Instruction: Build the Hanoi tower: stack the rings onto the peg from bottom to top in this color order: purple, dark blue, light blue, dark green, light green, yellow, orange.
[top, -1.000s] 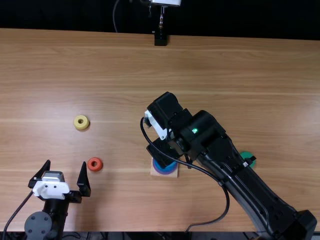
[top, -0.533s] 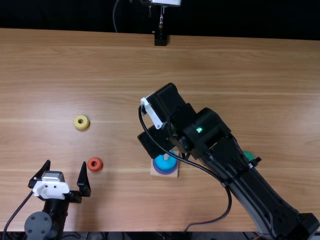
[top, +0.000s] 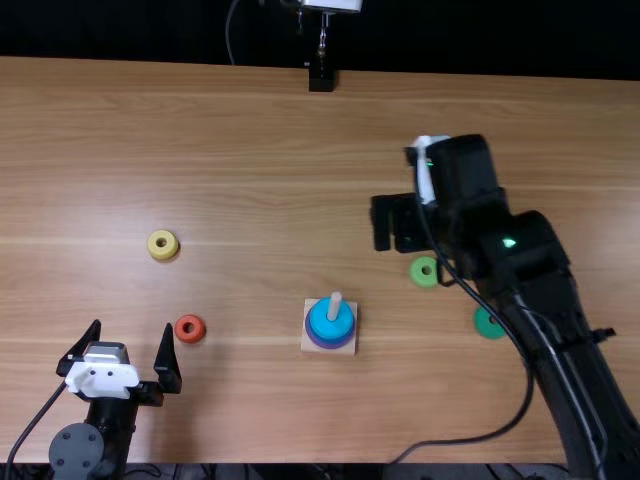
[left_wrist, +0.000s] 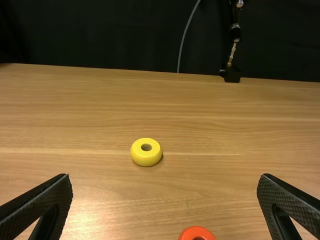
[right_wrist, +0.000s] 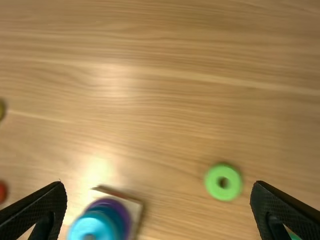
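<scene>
From here, the stack is hard to count: light blue ring on top, purple ring below, and whether a dark blue one sits between, I can't tell. In the right wrist view the stack is cut off by the edge, as are the yellow ring and orange ring; dark green ring is a sliver behind a finger there, and the right arm partly covers it in the top view. The left wrist view cuts the orange one too.

The peg stands upright, long axis vertical, its tip poking out of the stack on the square wooden base. Light green ring lies flat beyond and right of the base, hole up, near the right gripper, which is spread wide and empty. The left gripper gapes empty too, near the orange ring.
</scene>
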